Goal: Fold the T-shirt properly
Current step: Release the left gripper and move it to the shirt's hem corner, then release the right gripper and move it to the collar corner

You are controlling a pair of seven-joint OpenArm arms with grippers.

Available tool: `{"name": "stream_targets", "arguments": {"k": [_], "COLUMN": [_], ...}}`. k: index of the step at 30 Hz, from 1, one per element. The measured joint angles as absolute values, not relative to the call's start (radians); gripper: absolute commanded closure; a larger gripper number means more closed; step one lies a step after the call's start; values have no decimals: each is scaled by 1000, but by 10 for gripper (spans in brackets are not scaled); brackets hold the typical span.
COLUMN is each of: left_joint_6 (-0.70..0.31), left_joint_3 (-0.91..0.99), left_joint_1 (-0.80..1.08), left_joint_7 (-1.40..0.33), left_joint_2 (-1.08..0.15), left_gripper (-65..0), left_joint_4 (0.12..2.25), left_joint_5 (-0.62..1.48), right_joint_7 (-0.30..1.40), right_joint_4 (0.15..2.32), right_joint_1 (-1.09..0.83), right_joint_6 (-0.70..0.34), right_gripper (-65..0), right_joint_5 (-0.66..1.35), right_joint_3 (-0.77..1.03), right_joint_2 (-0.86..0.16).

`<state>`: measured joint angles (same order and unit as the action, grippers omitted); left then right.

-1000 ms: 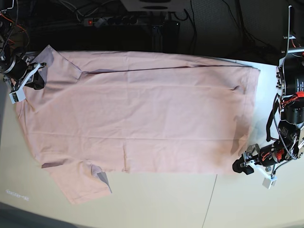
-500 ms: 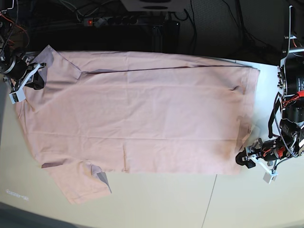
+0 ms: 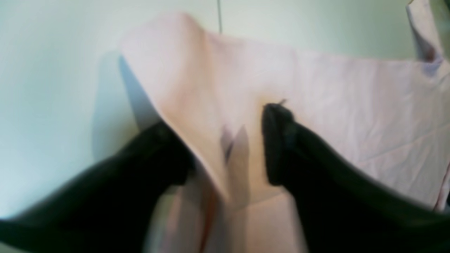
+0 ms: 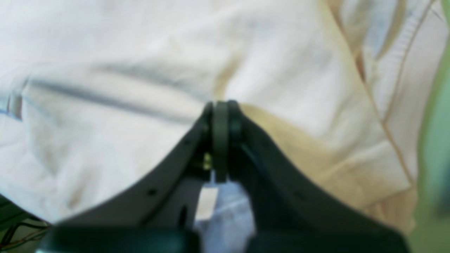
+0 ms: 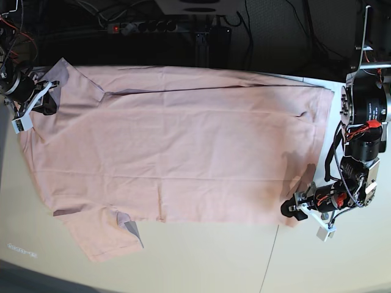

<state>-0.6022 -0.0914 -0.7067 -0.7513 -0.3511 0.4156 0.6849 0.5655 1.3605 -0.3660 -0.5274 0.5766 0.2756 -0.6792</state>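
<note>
The pale pink T-shirt (image 5: pixel 183 146) lies spread flat, plain side up, with one sleeve (image 5: pixel 101 235) toward the front left. My left gripper (image 5: pixel 290 209) is at its front right hem corner. In the left wrist view a raised ridge of the T-shirt (image 3: pixel 351 105) runs between the black fingers (image 3: pixel 281 140) of the left gripper (image 3: pixel 228 147); they stand apart, the cloth against one finger only. My right gripper (image 5: pixel 44 97) is at the far left sleeve. The right wrist view shows the right gripper (image 4: pixel 219 105) closed, with T-shirt (image 4: pixel 105 70) creases running to its tips.
A power strip (image 5: pixel 140 27) and cables lie in the dark strip behind the table. A seam (image 5: pixel 269 256) crosses the beige tabletop (image 5: pixel 201 256) at the front right. The left arm's motors (image 5: pixel 363 146) stand beside the shirt's right edge.
The left gripper has moved left from beside the shirt onto its front right corner, and its jaws have narrowed around a fold of cloth. The right gripper has not moved.
</note>
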Motion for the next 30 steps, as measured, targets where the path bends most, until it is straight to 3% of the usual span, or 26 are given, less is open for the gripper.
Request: {"name": "stream_targets", "arguments": {"k": [2,15,21,30], "left_joint_6": [-603,-603,-603,-603], "left_joint_3": [-93,-93,-93,-93], "left_joint_1": [-699,-699,-699,-698], "left_joint_7": [-736,-721,-729,-778], "left_joint_2": [-346,-346,-347,-346], "left_gripper": [0,0,0,0], "left_joint_4": [412,411,411,453], "left_joint_5": [682,678,680,668], "right_joint_7": [565,624,694,733], "right_joint_4": [1361,1356,1355,1354], "right_joint_1": [-366,-332,-273,-156], "right_joint_6": [-527,-529,-531,-531], "right_gripper": [0,0,0,0], "right_joint_5": [577,665,717,732], "right_joint_3": [276,328,439,445], "right_joint_2": [-679,-678,-672,-668]}}
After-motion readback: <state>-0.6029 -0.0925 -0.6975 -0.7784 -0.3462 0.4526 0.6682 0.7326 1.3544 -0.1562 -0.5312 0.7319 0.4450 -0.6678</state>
